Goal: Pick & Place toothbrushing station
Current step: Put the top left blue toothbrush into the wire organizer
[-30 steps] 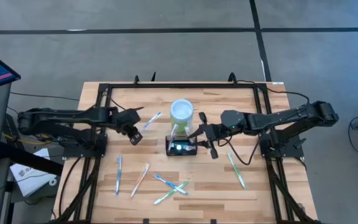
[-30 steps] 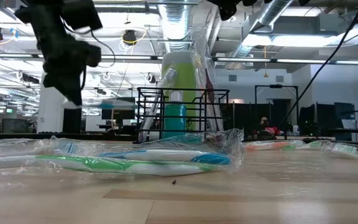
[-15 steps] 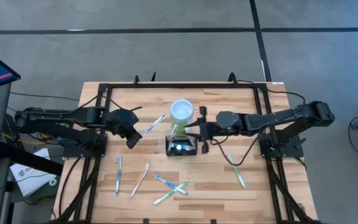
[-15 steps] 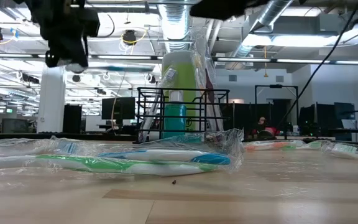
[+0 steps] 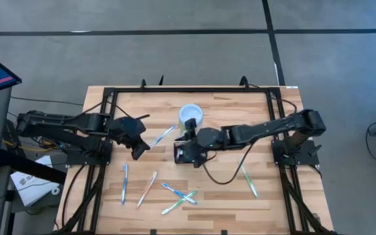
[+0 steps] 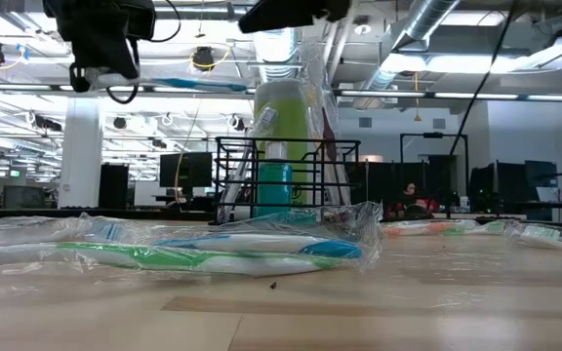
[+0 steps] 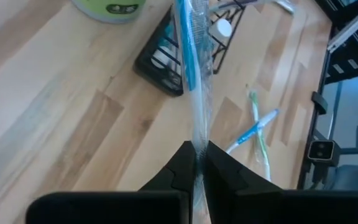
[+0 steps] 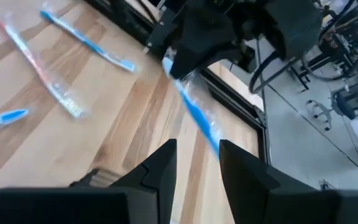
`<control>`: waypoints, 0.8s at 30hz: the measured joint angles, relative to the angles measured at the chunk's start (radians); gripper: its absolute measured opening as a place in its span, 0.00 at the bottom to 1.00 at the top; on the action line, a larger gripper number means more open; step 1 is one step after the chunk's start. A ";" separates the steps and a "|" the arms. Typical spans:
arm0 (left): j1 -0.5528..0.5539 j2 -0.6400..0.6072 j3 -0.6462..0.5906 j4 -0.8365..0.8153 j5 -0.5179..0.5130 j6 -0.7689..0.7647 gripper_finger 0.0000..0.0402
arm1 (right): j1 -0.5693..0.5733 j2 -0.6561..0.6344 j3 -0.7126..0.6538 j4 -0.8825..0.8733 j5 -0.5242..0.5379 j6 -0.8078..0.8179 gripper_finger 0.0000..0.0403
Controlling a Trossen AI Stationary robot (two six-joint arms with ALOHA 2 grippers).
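High view: the left gripper (image 5: 138,149), pressed together on a wrapped toothbrush (image 5: 164,134), hangs beside the toothbrushing station (image 5: 189,153), the brush tip reaching toward it. The right gripper (image 5: 189,138), fingers spread and empty, hovers directly over the station, the green cup (image 5: 190,116) just beyond. The wire caddy looks light and stiff; its rim wires offer the surest hold.

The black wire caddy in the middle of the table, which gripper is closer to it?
The right. The right gripper hangs open directly over the black wire caddy. The left gripper sits well off to the caddy's left side, shut on a wrapped blue toothbrush.
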 joint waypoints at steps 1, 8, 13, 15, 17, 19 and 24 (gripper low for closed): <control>-0.005 0.000 0.000 0.001 0.000 -0.005 0.02 | 0.000 0.016 0.023 -0.006 0.003 -0.003 0.28; -0.048 0.000 0.000 0.027 0.015 -0.039 0.02 | 0.004 0.139 0.173 -0.093 0.074 -0.060 0.28; -0.063 0.000 0.000 0.043 0.026 -0.043 0.03 | 0.017 0.204 0.256 -0.170 0.097 -0.092 0.28; -0.063 0.000 0.000 0.051 0.026 -0.044 0.03 | 0.023 0.208 0.271 -0.193 0.101 -0.106 0.30; -0.063 0.000 0.000 0.054 0.026 -0.044 0.02 | 0.031 0.207 0.276 -0.183 0.101 -0.109 0.33; -0.062 0.000 0.000 0.060 0.026 -0.044 0.02 | 0.032 0.206 0.276 -0.181 0.103 -0.108 0.37; -0.062 0.000 0.000 0.088 0.044 -0.044 0.03 | 0.030 0.207 0.275 -0.155 0.112 -0.136 0.45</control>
